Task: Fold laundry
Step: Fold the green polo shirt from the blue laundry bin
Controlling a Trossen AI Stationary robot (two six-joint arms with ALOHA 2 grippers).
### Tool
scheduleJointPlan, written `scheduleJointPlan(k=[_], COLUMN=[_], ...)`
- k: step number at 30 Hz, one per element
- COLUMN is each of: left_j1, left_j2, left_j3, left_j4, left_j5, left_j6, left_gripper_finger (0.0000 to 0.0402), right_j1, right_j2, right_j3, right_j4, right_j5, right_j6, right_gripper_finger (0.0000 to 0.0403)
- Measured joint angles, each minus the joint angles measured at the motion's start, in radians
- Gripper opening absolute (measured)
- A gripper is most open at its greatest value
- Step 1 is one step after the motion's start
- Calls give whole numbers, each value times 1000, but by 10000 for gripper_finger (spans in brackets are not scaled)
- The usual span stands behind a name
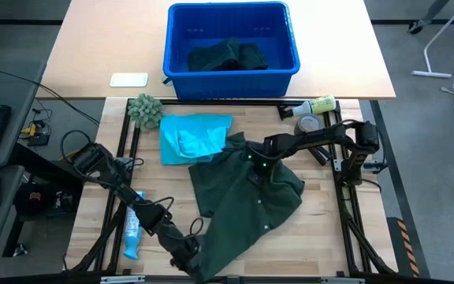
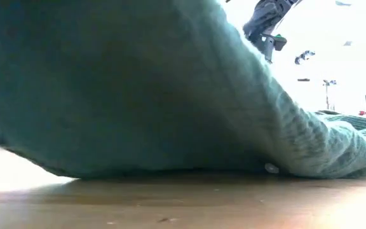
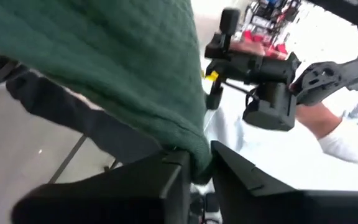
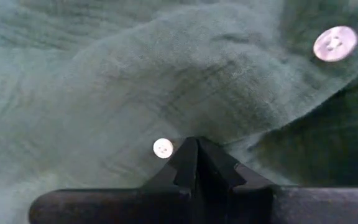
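A dark green buttoned shirt (image 1: pixel 247 193) lies spread over the middle of the table, and it fills the low view (image 2: pixel 138 83). A turquoise shirt (image 1: pixel 194 136) lies crumpled at its far left, partly under it. My left gripper (image 1: pixel 189 251) is at the shirt's near left corner, shut on cloth (image 3: pixel 199 165). My right gripper (image 1: pixel 252 158) points down at the shirt's far part, fingers shut (image 4: pixel 196 142), next to a white button (image 4: pixel 162 148). My left gripper pinches the dark green shirt's near left corner, at a folded edge (image 3: pixel 191 146), between its two fingers. The fingers come nearly level from the table's left near side. The cloth runs up and away from them, raised off the table there. My right gripper comes from above, pointing down, with its shut fingertips at a raised ridge of the shirt's button strip (image 4: pixel 229 118). The fingers hide the contact, so one layer or several cannot be told. The rest of the shirt lies on the table.
A blue bin (image 1: pixel 290 55) with dark green cloth (image 1: pixel 227 57) stands at the back. A succulent plant (image 1: pixel 144 110) sits far left, a bottle (image 1: pixel 318 105) and a small round lid (image 1: pixel 309 123) far right, a blue tube (image 1: pixel 132 229) near left. A person's sleeve (image 3: pixel 347 140) shows beyond.
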Motion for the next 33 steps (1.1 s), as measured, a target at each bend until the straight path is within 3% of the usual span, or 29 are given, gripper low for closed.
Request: scheduleJointPlan(k=[9, 14, 18, 21, 25, 33], left_j1=[7, 2, -26, -49, -70, -13], left_j2=[0, 0, 0, 0, 0, -1], left_j3=[0, 0, 0, 0, 0, 0], left_j4=[-225, -197, -213, -337, -486, -543], left_j5=[60, 139, 178, 178, 117, -29], left_j6=[27, 10, -16, -61, -117, -170], left_gripper_finger=[168, 210, 218, 218, 218, 218], right_j1=[0, 0, 1, 0, 1, 0], right_j2=[-1, -1, -1, -1, -1, -2], right_j3=[1, 1, 1, 1, 1, 1], right_j4=[-33, -83, -84, -84, -85, -103], right_j5=[13, 13, 13, 13, 14, 14], right_j6=[-56, -70, -86, -86, -90, -90], right_gripper_finger=[0, 0, 0, 0, 0, 0])
